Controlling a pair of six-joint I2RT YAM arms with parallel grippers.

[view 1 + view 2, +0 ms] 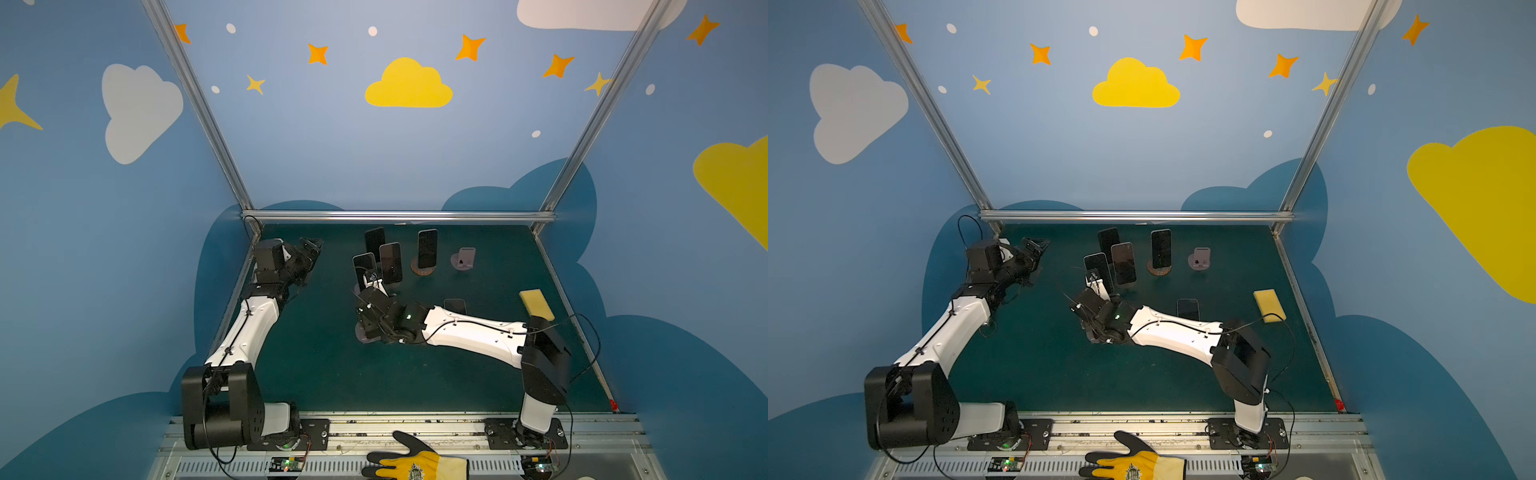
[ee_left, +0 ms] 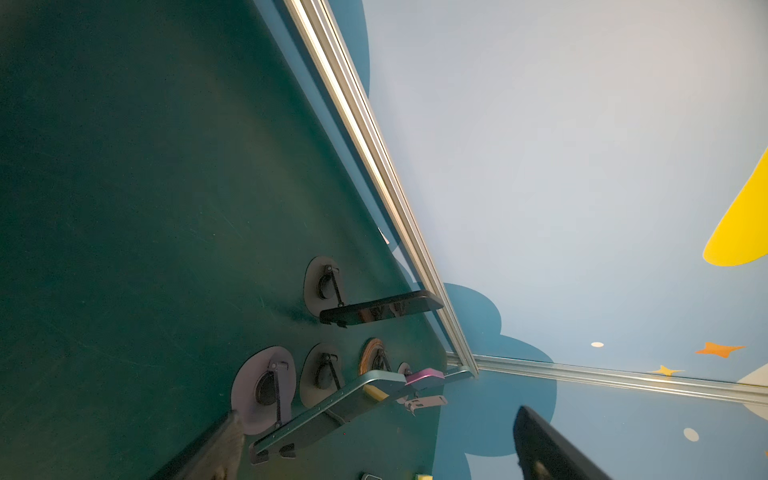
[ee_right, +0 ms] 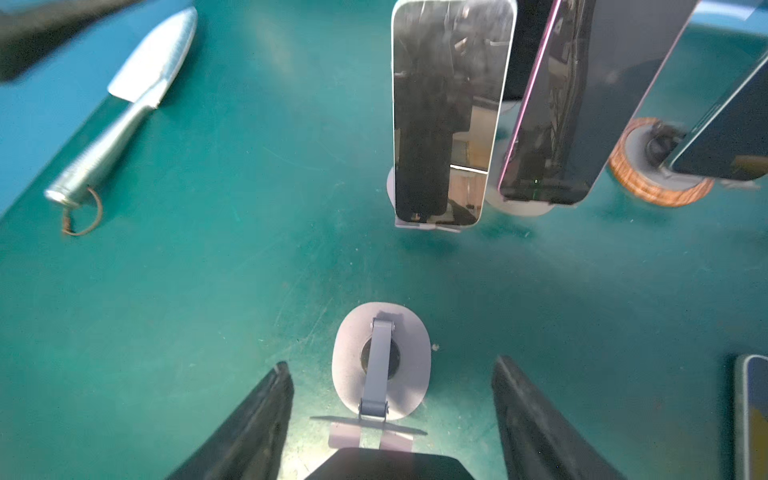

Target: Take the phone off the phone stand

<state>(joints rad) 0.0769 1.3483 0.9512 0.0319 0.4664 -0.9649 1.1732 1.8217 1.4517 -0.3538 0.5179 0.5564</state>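
In the right wrist view a grey phone stand with an oval base stands on the green mat. The rounded top of a black phone shows at its near side. My right gripper hangs over both, jaws apart. One finger is on each side of the phone, with mat showing between finger and phone. In a top view the wrist hides the phone, and only the stand's rim shows. My left gripper is open and empty at the back left, far from them.
Several phones stand upright on stands at the back, among them a silver one and a pink-edged one. An empty pink stand, a flat phone, a yellow sponge and a metal trowel lie around.
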